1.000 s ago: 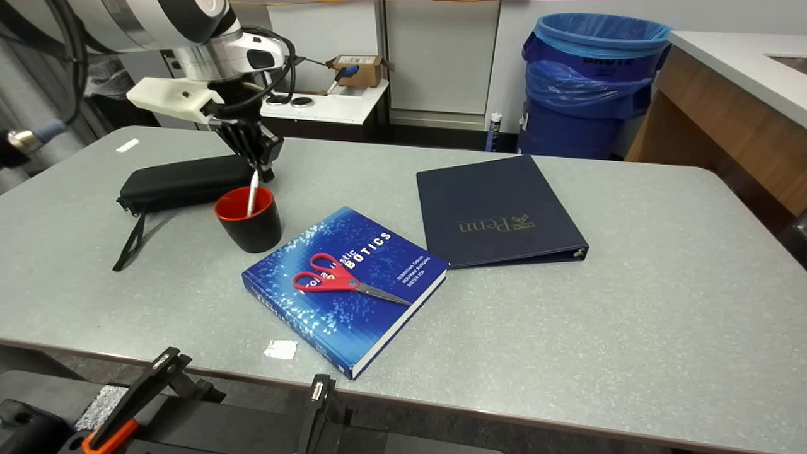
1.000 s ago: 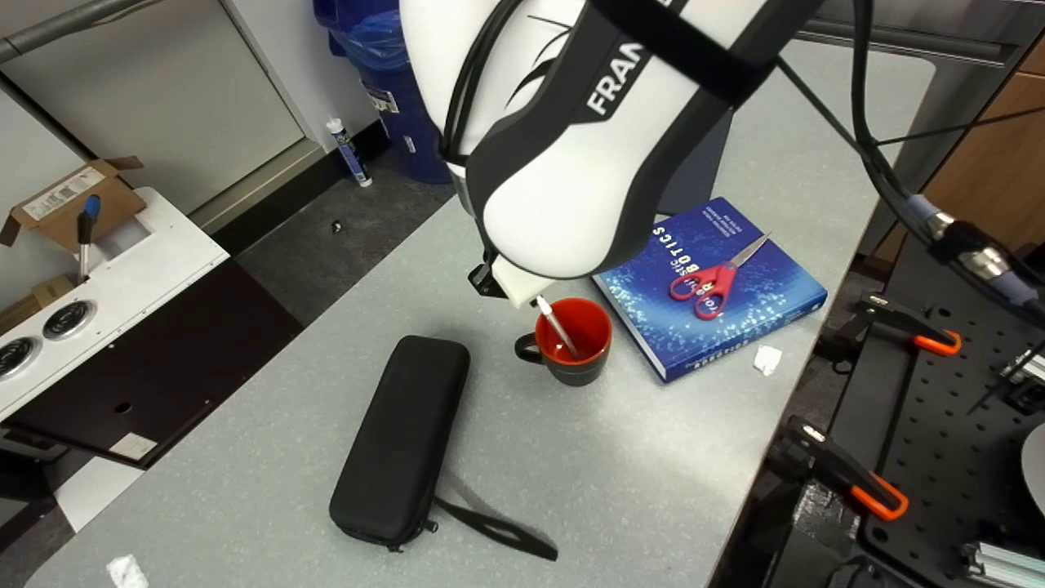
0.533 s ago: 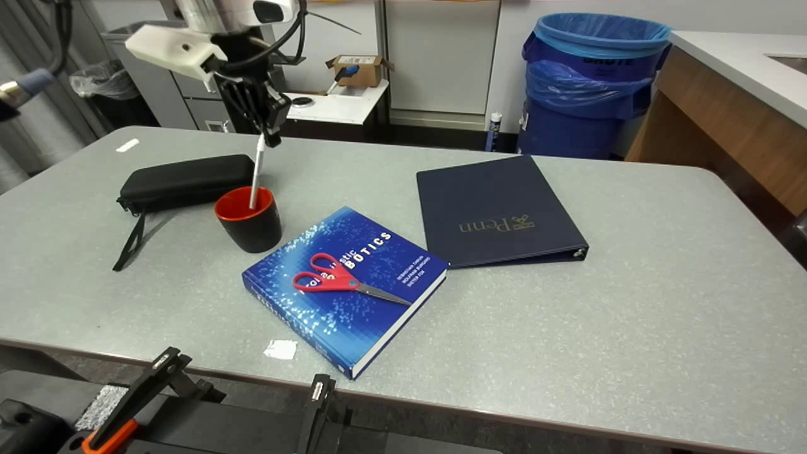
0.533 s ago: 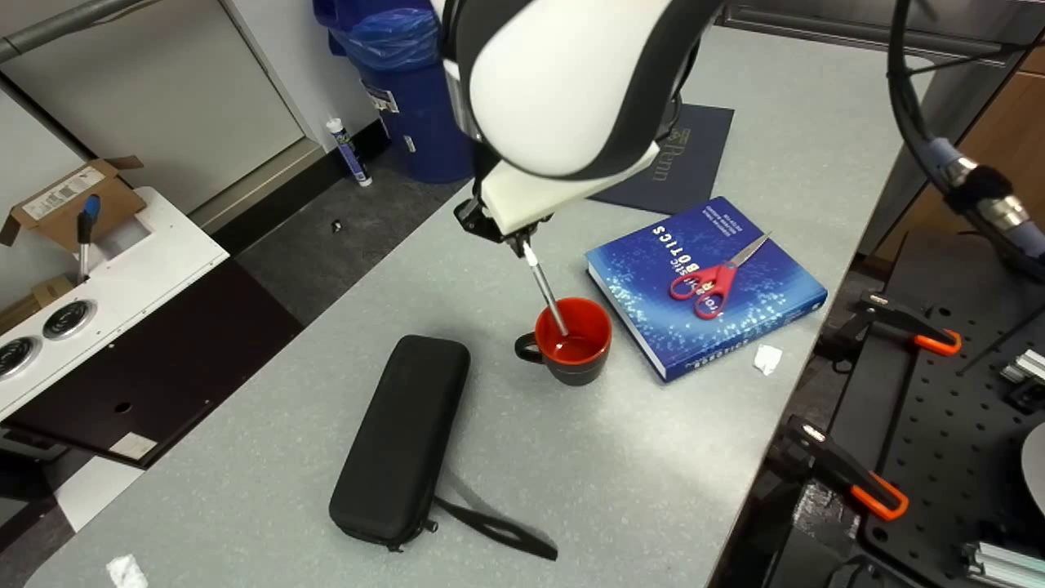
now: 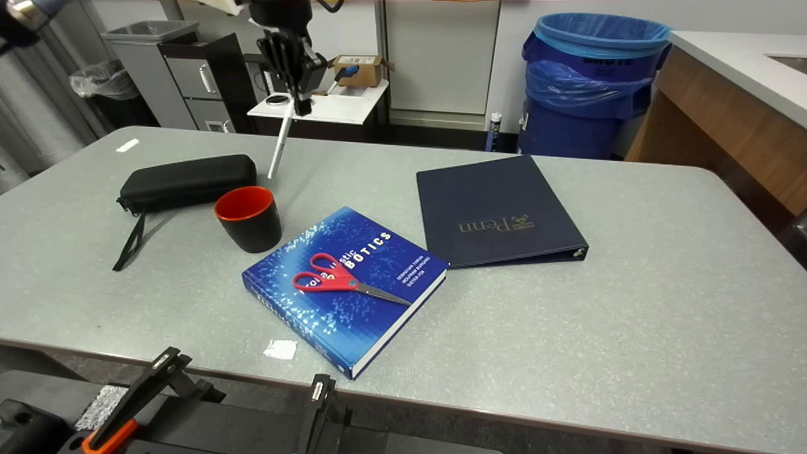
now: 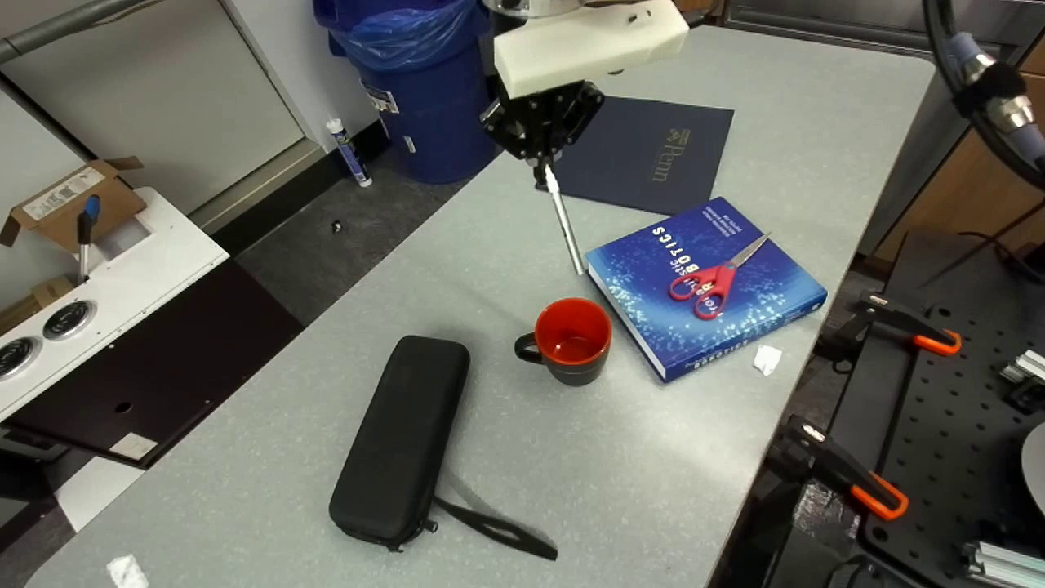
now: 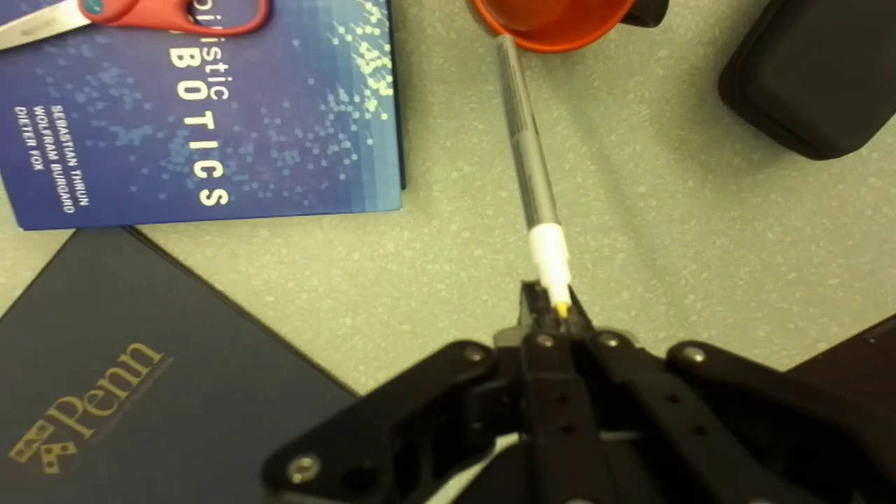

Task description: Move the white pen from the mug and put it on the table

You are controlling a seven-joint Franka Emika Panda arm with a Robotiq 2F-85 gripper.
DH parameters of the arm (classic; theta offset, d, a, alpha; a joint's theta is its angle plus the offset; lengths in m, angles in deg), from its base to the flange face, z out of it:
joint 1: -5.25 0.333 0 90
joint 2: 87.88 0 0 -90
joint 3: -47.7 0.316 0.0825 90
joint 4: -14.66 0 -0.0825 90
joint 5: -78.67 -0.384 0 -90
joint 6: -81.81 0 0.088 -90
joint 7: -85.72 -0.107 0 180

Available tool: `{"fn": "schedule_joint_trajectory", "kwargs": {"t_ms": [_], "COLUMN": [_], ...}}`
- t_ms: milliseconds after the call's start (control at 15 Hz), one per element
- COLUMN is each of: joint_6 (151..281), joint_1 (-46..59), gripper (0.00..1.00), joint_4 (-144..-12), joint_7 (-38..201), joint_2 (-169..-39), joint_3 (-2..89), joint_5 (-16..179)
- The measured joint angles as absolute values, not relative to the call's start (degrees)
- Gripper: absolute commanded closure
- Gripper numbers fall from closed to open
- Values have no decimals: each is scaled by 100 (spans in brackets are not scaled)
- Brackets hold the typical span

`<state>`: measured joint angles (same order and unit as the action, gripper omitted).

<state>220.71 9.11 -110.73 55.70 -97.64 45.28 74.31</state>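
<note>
Jaws grip the pen by one end; on the far side of the mug, tilt it flat to the surface before releasing.

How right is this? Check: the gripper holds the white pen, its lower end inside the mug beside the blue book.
"Inside" is wrong: both exterior views show the gripper holding the white pen, its lower end clear of the mug beside the blue book.

The robotics book (plus a perforated black plate) suggests a lab.
</note>
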Motion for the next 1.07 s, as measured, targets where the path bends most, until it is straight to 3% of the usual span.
{"fn": "schedule_joint_trajectory", "kwargs": {"t_ms": [867,933,1067], "joint_6": [21805,21805,21804], "joint_1": [1422,1486,1598], "gripper": [100,74,65], "joint_4": [-9357,-9265,-9117], "joint_7": [3914,3777,3509], "joint_2": [-12182,-12291,-12459], "joint_3": [4083,4026,3896], "joint_5": [8146,8189,8319]}}
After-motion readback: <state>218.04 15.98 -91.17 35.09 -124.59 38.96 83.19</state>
